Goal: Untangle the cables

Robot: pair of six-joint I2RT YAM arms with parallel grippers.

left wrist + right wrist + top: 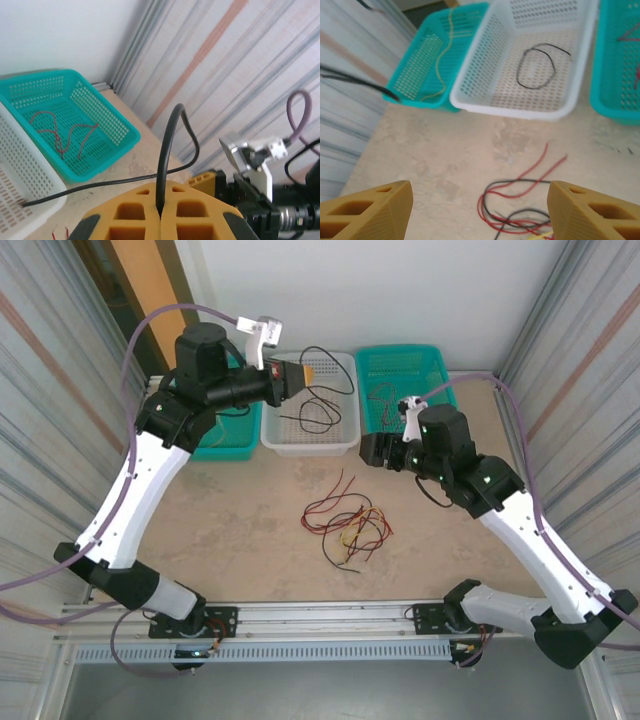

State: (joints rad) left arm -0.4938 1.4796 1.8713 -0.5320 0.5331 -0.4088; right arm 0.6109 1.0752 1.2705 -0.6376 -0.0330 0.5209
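Over the white perforated plastic basket [310, 445], your left tool [303, 373] is clenched on a thin black cable [164, 150]. The cable arches up from the pinch and trails down into that basket. Nearer the arms, a tangle of red, black and yellow cables [345, 522] lies in loose loops on the beige worktop [240, 510], well apart from all three baskets. Your right tool [480, 200] hangs released above it, jaws spread wide, the knot's upper strands showing between them.

Sorting looks partly done. Red strands lie in one teal plastic basket [107, 150] and a yellow strand in the other teal basket [415, 75].

The risks from here are a matter of judgement. The held cable is springy and bowed, so letting go this high could flick it across the rim or out onto the worktop. Below, the strands cross closely. If the right tool closes wide on the heap, it may catch several colours at once and pull the knot tighter, or drag the whole bundle. Aim for a single outlying loop.
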